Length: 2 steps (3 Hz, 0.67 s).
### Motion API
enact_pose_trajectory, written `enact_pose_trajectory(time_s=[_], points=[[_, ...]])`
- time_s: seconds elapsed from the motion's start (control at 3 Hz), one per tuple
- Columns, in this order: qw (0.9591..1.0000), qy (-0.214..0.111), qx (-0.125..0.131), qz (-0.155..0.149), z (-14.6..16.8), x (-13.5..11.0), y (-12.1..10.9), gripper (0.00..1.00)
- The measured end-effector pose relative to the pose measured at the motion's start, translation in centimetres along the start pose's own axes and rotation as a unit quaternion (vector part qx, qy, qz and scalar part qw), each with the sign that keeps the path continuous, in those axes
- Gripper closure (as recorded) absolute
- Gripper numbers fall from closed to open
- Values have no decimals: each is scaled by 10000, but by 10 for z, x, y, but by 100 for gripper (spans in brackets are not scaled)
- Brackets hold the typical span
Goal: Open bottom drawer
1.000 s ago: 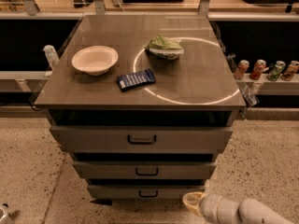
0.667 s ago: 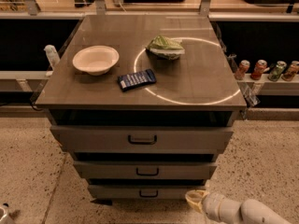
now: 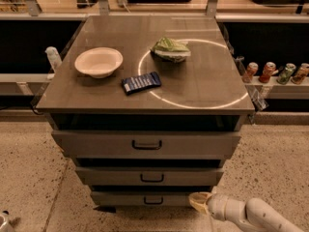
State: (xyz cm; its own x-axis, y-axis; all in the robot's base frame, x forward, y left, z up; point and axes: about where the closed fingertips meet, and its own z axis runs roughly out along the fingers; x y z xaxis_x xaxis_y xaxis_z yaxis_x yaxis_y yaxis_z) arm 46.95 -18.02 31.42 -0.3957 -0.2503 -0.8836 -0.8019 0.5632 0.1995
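Note:
The grey cabinet has three drawer fronts. The bottom drawer [image 3: 145, 198] is the lowest and shallowest, with a small black loop handle [image 3: 153, 200]; it looks closed. The middle drawer [image 3: 149, 176] and the top drawer [image 3: 145, 145] sit above it. My gripper [image 3: 197, 201] comes in from the lower right on a white arm [image 3: 251, 214]. Its yellowish tip is at the right end of the bottom drawer front, to the right of the handle.
On the cabinet top [image 3: 203, 81] lie a white bowl [image 3: 98, 62], a dark blue packet [image 3: 141, 82] and a green bag [image 3: 170, 49]. Several drink cans [image 3: 275, 72] stand on a shelf at the right. Speckled floor [image 3: 34, 178] surrounds the cabinet.
The gripper has shifted slightly down and to the left, closer to the bottom drawer front. The drawers have not moved.

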Motion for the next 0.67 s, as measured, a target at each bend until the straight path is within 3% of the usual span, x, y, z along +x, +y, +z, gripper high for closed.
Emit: enact_pose_trajectory(time_s=[0.33,0.67], points=[[9997,-164,-199,-50,-5,-10,-2,100],[9997,-215,-30,79,8,4,-9,100]])
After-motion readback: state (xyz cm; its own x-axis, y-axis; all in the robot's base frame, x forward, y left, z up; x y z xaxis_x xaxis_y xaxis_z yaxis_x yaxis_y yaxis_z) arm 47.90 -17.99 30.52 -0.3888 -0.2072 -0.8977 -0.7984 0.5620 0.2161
